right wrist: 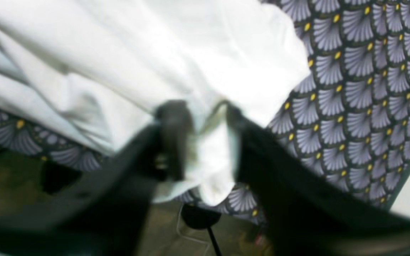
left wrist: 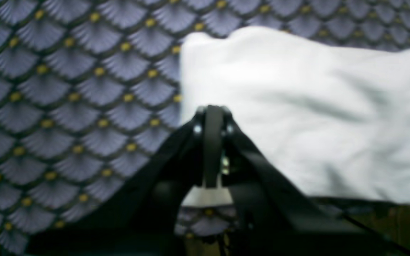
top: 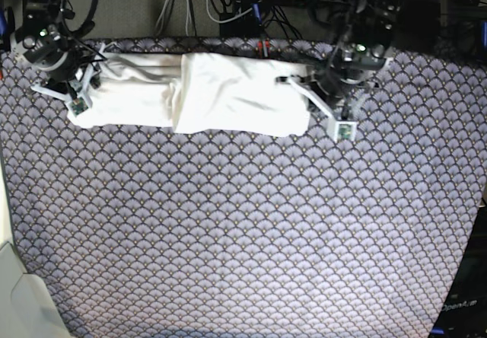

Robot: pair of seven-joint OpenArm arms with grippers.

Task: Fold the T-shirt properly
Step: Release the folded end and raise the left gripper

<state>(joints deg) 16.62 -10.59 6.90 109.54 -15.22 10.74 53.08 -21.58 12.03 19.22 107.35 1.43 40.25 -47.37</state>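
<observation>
Now T-shirt [right wrist: 205,53] edge betw. right gripper [right wrist: 199,117] jaws

Plain white T-shirt [top: 205,93], no print showing, gathered into a long, narrow, rumpled band. Stretched sideways along the far edge of the bench, running from near the far left corner to a little past the middle. Thicker, smoother fold toward the right end; looser, creased layers toward the left. One end between the gripper jaws in the right wrist view [right wrist: 205,167].
</observation>
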